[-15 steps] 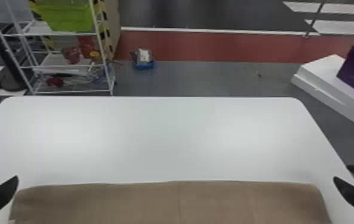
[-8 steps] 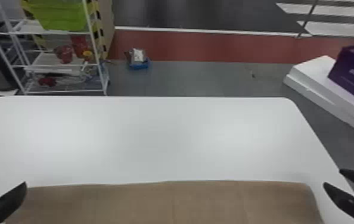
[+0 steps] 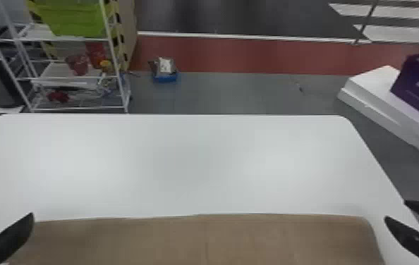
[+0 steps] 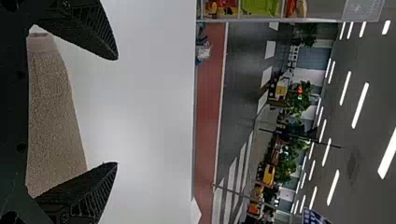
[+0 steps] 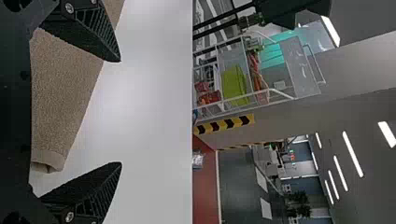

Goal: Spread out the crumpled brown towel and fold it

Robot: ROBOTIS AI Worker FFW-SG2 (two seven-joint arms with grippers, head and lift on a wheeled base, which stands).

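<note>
1 towel hem (image 5: 50, 158), right wrist view

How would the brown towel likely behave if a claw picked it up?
The towel would probably sag rather than stay stiff, since it looks like soft textured cloth. It seems unlikely to roll, lying flat on the table. Its nubby surface suggests decent grip.

Strip lights (image 4: 360, 105) shone overhead — bright white bars — and soft glare lay in pale patches on the table (image 3: 60, 158).
</note>
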